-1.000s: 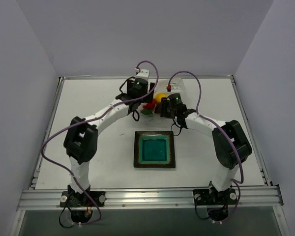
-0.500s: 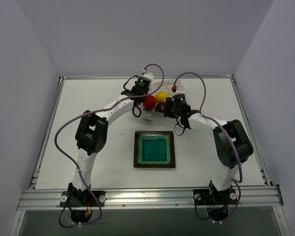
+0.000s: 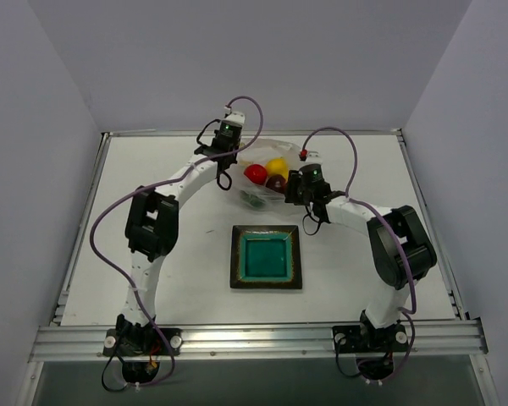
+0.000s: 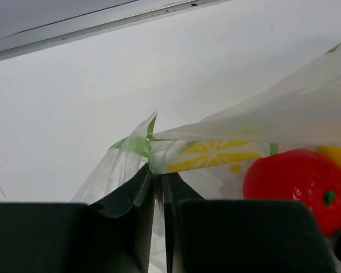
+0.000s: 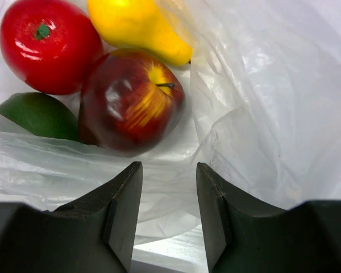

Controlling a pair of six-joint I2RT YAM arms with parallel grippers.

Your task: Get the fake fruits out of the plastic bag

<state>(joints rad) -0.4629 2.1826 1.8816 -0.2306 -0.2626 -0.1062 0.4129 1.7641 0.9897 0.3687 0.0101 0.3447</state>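
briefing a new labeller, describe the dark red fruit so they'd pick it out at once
Beyond the square teal plate lies a translucent plastic bag. Inside, the dark red apple sits among a bright red round fruit, a yellow one and a green one. Only it is maroon, with a yellow streak by its stem.

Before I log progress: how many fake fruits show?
4, in the plastic bag: red tomato upper left, yellow pear top, dark red apple centre, green fruit left, part covered.

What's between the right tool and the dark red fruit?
Only a crumpled fold of the plastic bag lies between the right tool and the dark red fruit, as the right wrist view shows.
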